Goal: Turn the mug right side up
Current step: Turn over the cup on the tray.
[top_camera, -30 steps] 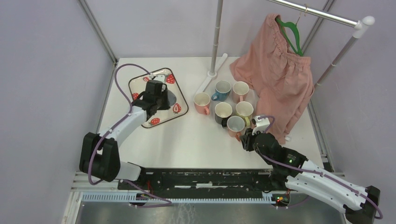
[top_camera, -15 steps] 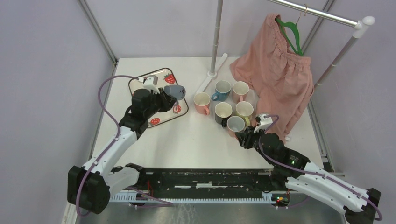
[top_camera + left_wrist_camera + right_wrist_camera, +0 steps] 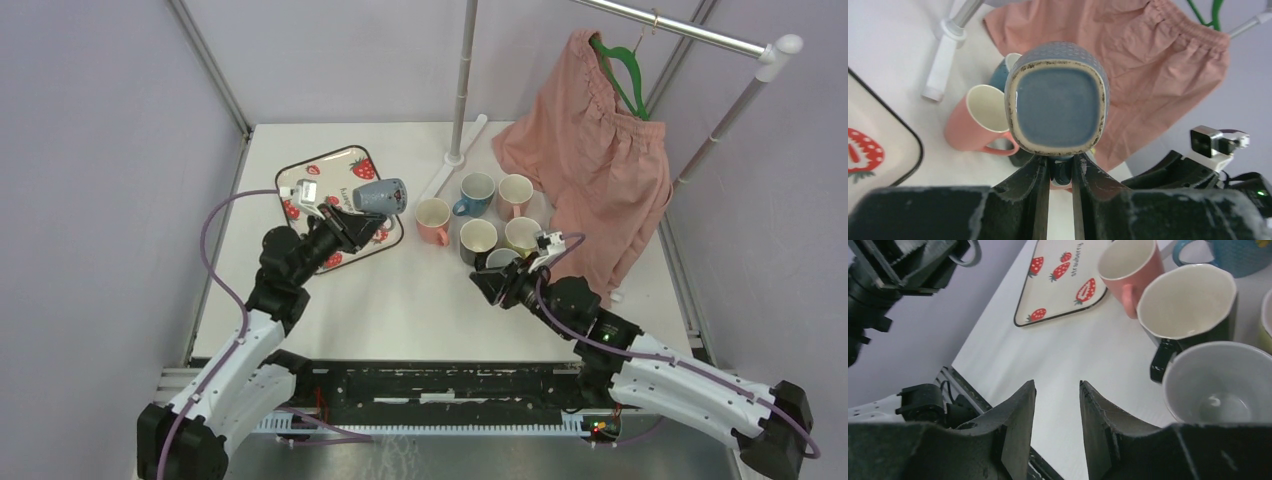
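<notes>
The blue-grey mug [image 3: 380,195] hangs on its side above the strawberry tray [image 3: 335,166]. My left gripper [image 3: 352,213] is shut on its handle. In the left wrist view the mug's square-ish base [image 3: 1057,97] faces the camera, and the handle [image 3: 1060,172] is pinched between the fingers of the left gripper [image 3: 1060,161]. My right gripper [image 3: 487,284] is open with nothing in it, just in front of the mug cluster. In its wrist view the right gripper [image 3: 1056,386] has only bare table between its fingers.
Several upright mugs stand mid-table: a pink one [image 3: 432,220], a blue one [image 3: 476,192], a black one [image 3: 477,237], a yellow one [image 3: 522,234] and a grey-lined one [image 3: 1220,385] beside my right fingers. Behind them stand a rack pole [image 3: 460,90] and hanging pink shorts [image 3: 590,150].
The left arm lifted the mug off the tray, drew back and tipped it sideways. The right gripper opened wider and slid left, away from the grey-lined mug.
</notes>
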